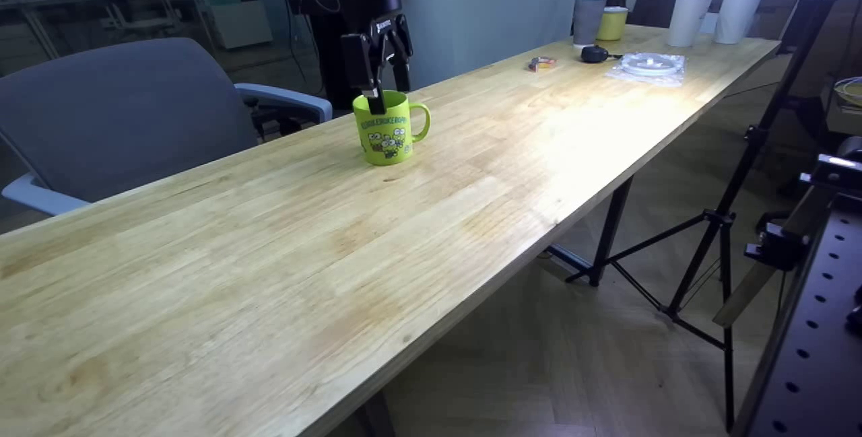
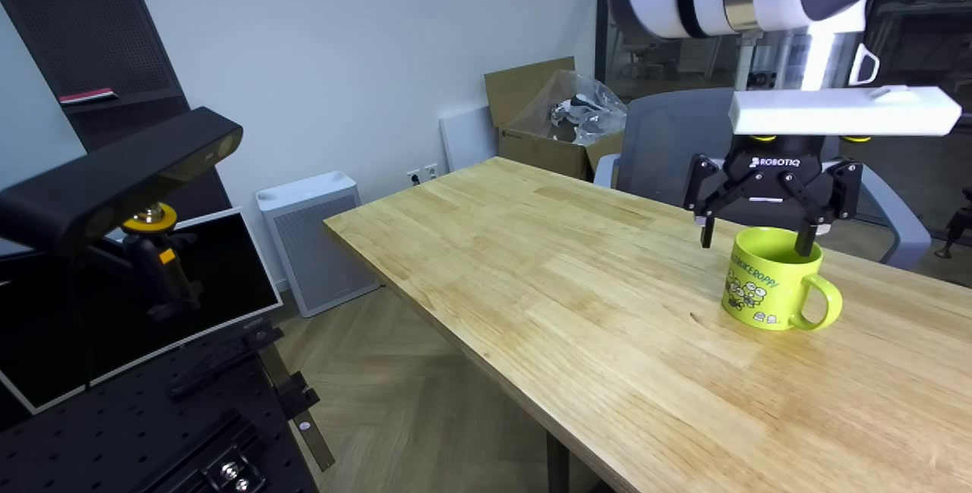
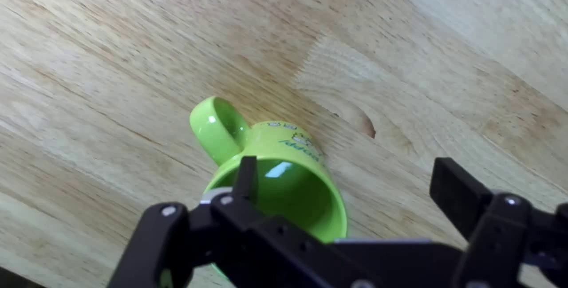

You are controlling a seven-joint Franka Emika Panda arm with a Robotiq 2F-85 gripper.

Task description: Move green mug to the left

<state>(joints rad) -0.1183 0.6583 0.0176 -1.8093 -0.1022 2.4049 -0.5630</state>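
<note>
Gripper (image 2: 756, 238): fingers (image 3: 246, 179) spread well apart, pointing down. One over the mouth of the green mug (image 2: 776, 282), the other outside its wall. Contact with the rim: can't tell.
Gripper lettering: ROBOTIQ, white on black, legible in an exterior view.
Mug: upright on the tabletop (image 2: 531, 273), under the gripper. Loop handle on the side away from the outer finger.
Mug lettering: green letters ending KEROPPI above big-eyed cartoon faces; start of the word hard to read. Wrist view shows the tail of it upside down.
Edges: mug nearer the long edge by the grey chair (image 1: 121, 114) than the opposite long edge.
Room: long stretch of wood from the outer finger's side to the end edge; another past the handle, up to the far group.
Far group, well apart from mug: orange piece (image 1: 542, 63), round black item (image 1: 594, 54), plastic-wrapped ring (image 1: 650, 64), grey cup (image 1: 589, 19), yellowish cup (image 1: 613, 25), white cup (image 1: 688, 21), taller white tumbler (image 1: 739, 11).
Cardboard box (image 2: 535, 153): flaps up, off the tabletop, beyond its end corner.
</note>
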